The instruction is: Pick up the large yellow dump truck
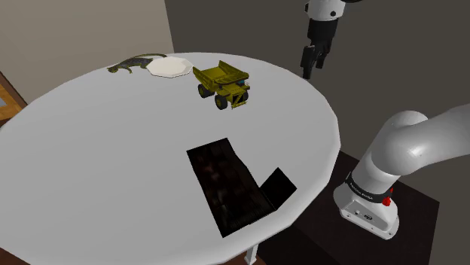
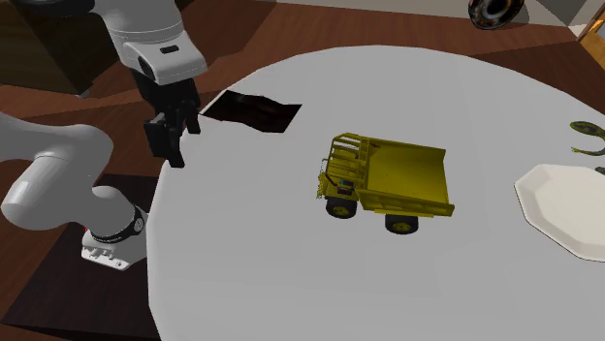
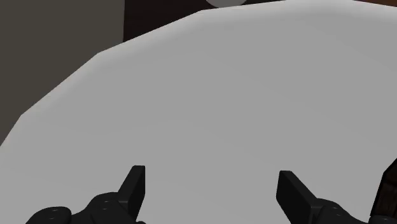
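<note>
White round table (image 1: 113, 166), and our gripper (image 1: 310, 63) hangs open, well off the yellow dump truck (image 1: 222, 83); we're mid-approach, gotta swing over it next.

1. One yellow dump truck (image 1: 222, 84).
2. One white plate (image 1: 169, 67).
3. One dark green animal figure (image 1: 134, 64).
4. One dark, flat rectangular thing (image 1: 226, 184).
5. One round white desk (image 1: 98, 150).
6. One white arm (image 1: 407, 143), with one black claw (image 1: 312, 68) and two fingers (image 3: 135, 184).

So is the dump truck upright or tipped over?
Upright: the yellow dump truck stands on its wheels on the white table, bed facing up.
</note>
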Robot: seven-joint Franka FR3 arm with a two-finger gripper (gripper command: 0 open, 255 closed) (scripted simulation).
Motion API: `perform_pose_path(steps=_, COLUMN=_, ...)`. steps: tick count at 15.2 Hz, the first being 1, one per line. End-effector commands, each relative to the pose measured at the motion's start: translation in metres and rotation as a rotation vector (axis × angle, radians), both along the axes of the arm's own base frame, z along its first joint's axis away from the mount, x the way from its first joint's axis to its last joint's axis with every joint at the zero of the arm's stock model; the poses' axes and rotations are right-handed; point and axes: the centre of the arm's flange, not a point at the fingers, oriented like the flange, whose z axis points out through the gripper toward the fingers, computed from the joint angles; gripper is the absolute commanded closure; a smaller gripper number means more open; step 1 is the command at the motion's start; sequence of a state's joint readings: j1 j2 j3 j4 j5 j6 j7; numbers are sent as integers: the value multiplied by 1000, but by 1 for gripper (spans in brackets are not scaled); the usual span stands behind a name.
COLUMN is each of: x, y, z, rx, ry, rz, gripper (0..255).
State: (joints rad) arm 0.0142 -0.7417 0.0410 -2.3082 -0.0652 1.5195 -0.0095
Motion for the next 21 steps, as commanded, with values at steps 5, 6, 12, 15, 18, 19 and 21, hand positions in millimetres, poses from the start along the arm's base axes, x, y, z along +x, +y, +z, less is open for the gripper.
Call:
perform_pose_path(steps=5, x=49, y=15, z=-11, rx=13, ry=0, rz=10, gripper=0)
perform_pose_path(steps=6, x=61, y=18, z=-14, rx=16, ry=0, rz=12, gripper=0)
perform_pose_path(steps=12, x=133, y=42, z=-30, rx=36, ry=-1, rz=27, gripper=0)
perform_pose_path(steps=15, x=170, y=54, z=-38, rx=45, ry=-1, rz=35, gripper=0)
perform_pose_path(steps=18, x=206, y=67, z=-46, rx=55, ry=-1, rz=42, gripper=0)
perform_pose_path(steps=19, x=218, y=71, z=-48, rx=58, ry=-1, rz=45, gripper=0)
perform_pose_path(steps=21, x=242, y=80, z=-53, rx=65, ry=-1, rz=50, gripper=0)
